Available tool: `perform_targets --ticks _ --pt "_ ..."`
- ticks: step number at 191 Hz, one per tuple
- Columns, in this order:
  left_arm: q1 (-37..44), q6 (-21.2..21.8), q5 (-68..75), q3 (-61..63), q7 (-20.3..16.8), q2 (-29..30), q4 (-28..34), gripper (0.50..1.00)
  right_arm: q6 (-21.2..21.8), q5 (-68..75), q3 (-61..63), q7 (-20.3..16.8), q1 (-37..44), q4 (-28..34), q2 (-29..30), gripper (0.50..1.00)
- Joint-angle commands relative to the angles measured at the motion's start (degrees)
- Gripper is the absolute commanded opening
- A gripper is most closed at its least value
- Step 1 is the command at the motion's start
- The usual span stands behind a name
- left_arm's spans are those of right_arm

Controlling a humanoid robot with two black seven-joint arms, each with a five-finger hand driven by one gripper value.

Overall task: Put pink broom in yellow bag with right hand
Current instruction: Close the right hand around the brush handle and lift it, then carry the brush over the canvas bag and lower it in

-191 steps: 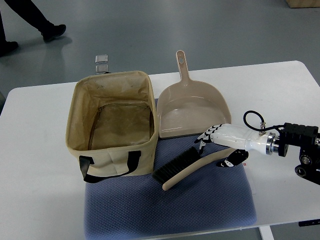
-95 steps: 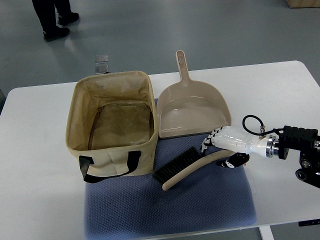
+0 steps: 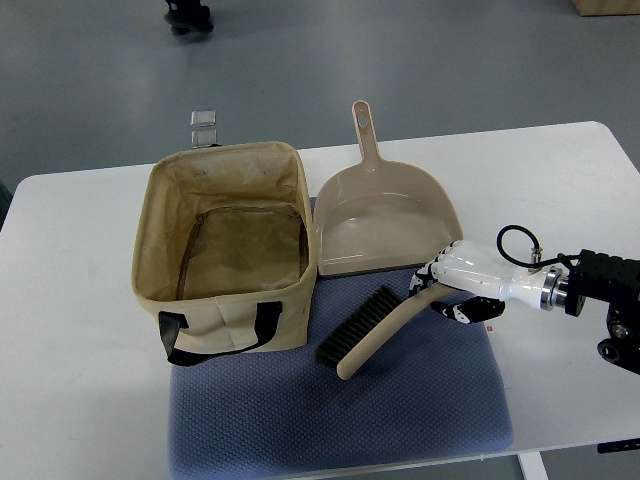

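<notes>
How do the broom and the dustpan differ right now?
The broom lies on the blue mat with the right hand closed on its handle; the dustpan sits untouched mostly on the same mat. The broom has dark bristles, the dustpan an open scoop. Both are the same beige-pink plastic.

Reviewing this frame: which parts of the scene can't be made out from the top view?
- Right hand: its palm side and its contact with the broom handle are hidden under the hand's own back, so a firm grasp cannot be confirmed.
- Bag: its far outer wall is hidden from view.
- Right arm: cut off by the right edge.
- Person: only feet show at the top edge.
- Left arm: out of frame.
</notes>
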Motion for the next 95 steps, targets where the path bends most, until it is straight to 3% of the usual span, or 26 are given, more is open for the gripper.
perform_targets --ticks 1,95 --pt "0.0 0.0 0.0 0.0 0.0 0.0 0.0 1.000 -1.9 0.3 0.3 0.0 0.0 0.0 -1.2 0.500" --pt "0.0 0.0 0.0 0.0 0.0 0.0 0.0 1.000 -10.1 5.1 4.1 0.3 1.1 -0.1 -11.8 0.500"
